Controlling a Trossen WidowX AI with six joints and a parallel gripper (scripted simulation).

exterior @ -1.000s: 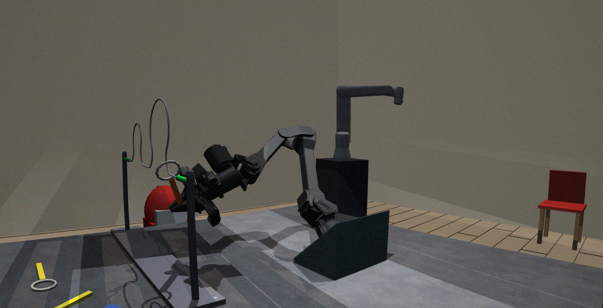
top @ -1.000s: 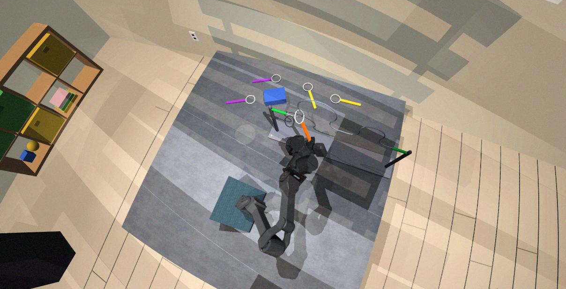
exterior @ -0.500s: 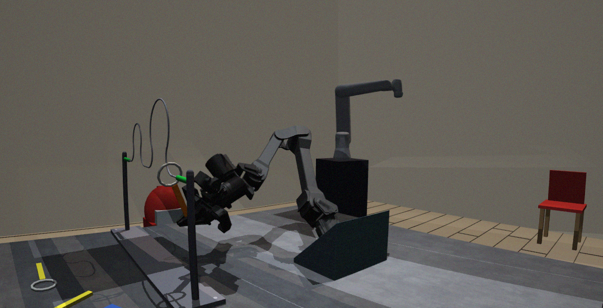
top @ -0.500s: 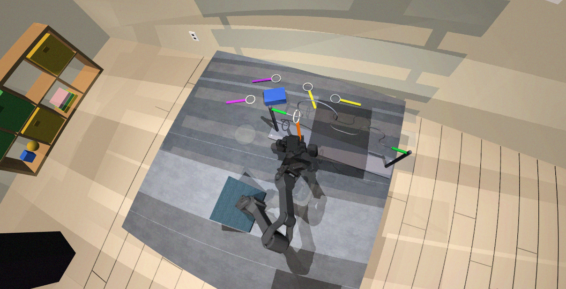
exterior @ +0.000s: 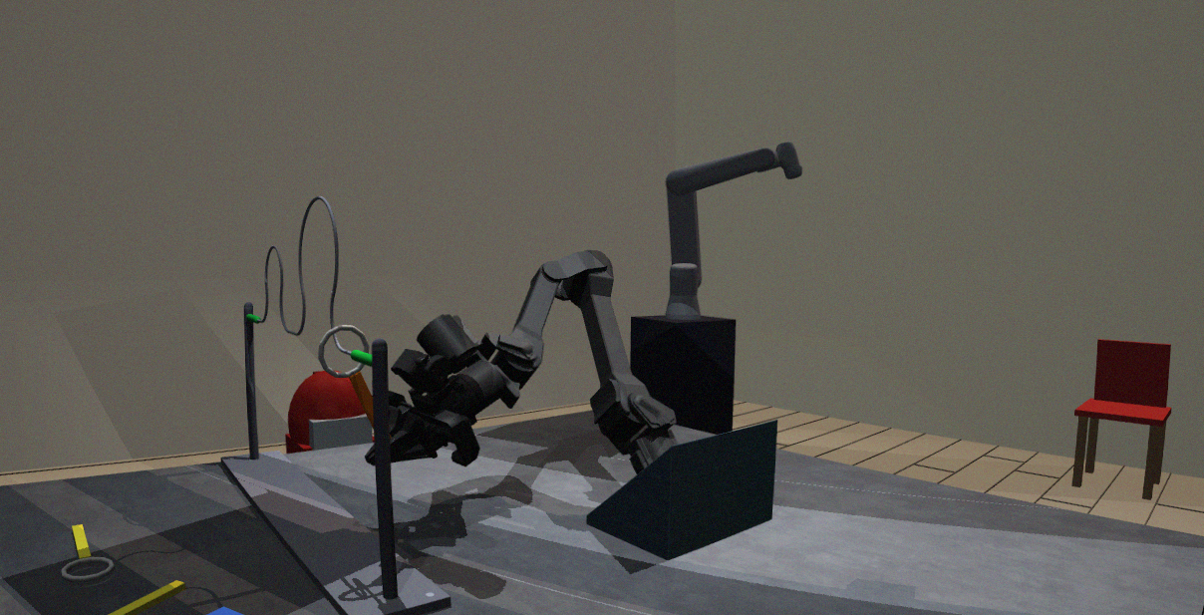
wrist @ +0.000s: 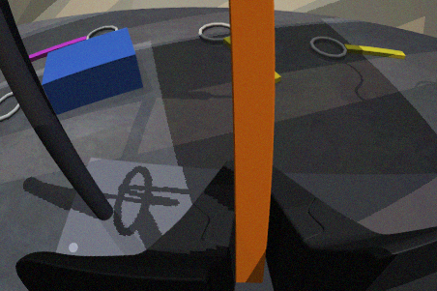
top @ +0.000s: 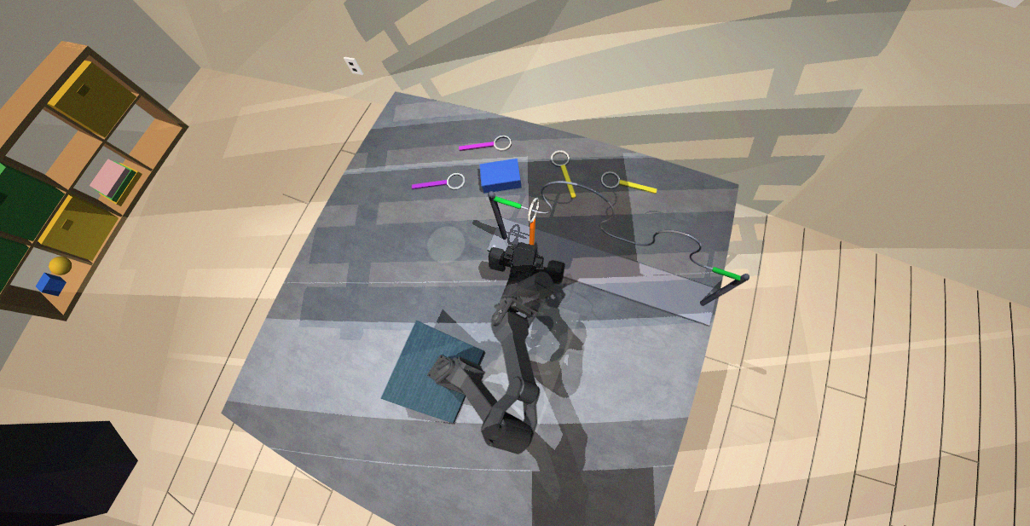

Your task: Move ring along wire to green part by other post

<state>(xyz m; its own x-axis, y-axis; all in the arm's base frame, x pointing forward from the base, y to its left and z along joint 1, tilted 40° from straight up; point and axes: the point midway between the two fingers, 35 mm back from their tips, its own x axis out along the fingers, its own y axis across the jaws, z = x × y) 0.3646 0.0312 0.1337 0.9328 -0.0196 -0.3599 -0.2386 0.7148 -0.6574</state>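
The grey ring (top: pixel 534 210) (exterior: pixel 343 350) stands upright around the wire at the tip of the green part (top: pixel 507 201) (exterior: pixel 360 355) by one dark post (top: pixel 498 218) (exterior: pixel 383 467) (wrist: pixel 39 107). Its orange handle (top: pixel 531 234) (exterior: pixel 363 396) (wrist: pixel 252 101) points down from the ring. My gripper (top: pixel 531 244) (exterior: pixel 396 432) (wrist: pixel 245 170) is shut on the handle's lower end, low over the base board (top: pixel 648 291). The thin grey wire (top: pixel 648 234) (exterior: pixel 320 265) loops away to the other green part (top: pixel 722 272) (exterior: pixel 252 317) and its post (top: pixel 724 288) (exterior: pixel 250 383).
Loose rings with yellow handles (top: pixel 569 182) (top: pixel 638 186) (wrist: pixel 375 49) and purple handles (top: pixel 475 145) (top: pixel 428 183) lie on the mat by a blue box (top: pixel 500 173) (wrist: pixel 93 72). A red dome (exterior: pixel 324 404) stands behind the board. A black pedestal (exterior: pixel 682 358) bears a second arm. A shelf (top: pixel 65 176) stands at the left.
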